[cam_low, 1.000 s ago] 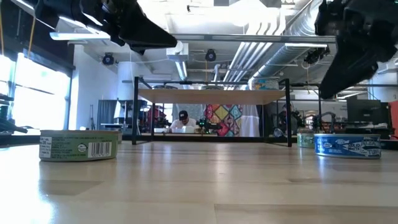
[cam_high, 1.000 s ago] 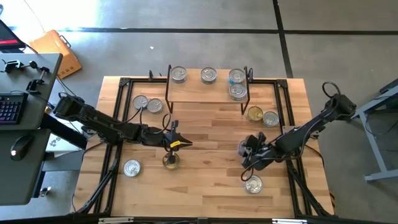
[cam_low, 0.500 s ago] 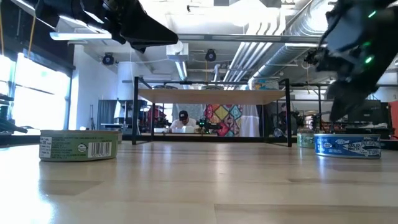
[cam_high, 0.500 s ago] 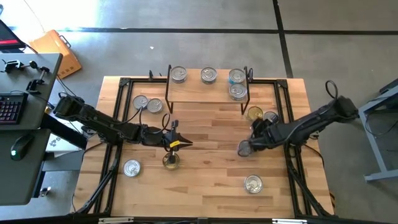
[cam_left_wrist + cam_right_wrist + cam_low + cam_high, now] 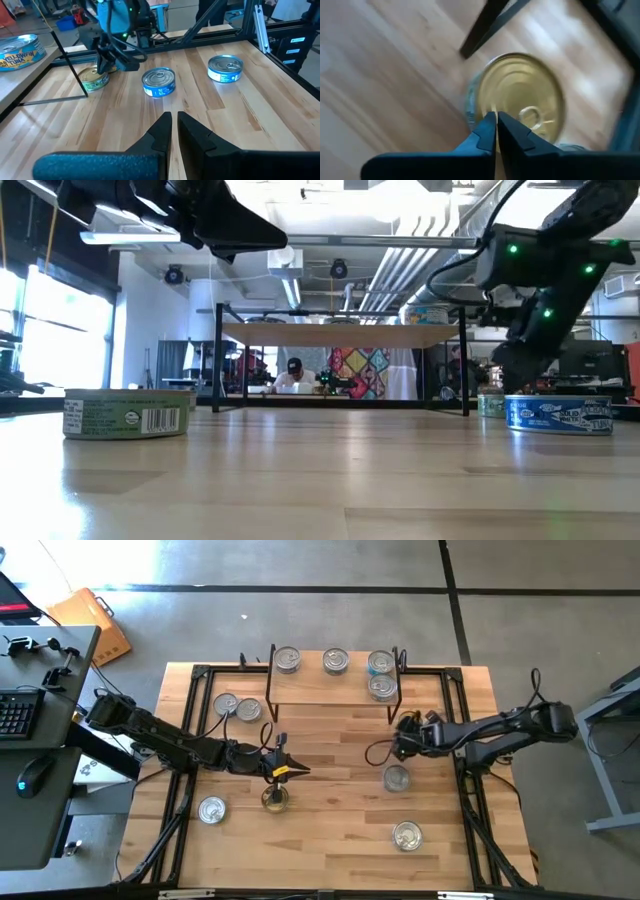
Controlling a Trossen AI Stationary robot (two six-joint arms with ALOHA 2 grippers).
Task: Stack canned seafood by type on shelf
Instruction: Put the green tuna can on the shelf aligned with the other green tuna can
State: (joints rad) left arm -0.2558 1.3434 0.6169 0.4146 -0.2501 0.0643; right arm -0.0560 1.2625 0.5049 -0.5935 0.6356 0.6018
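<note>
My right end effector [image 5: 400, 736] is closed and empty, directly above the gold-lidded tin [image 5: 522, 97] beside the shelf's [image 5: 330, 685] right leg. This tin lies much nearer to my right arm; my left end effector [image 5: 283, 762], also closed, waits over the bench [image 5: 330, 830].

Four silver tins [image 5: 333, 662] atop shelf [image 5: 320, 690], others scattered below

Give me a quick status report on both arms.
Left gripper shut, empty, mid-table. Right gripper shut, empty, above gold-lidded tin beside shelf leg. Four tins on shelf. Nothing blocking.
</note>
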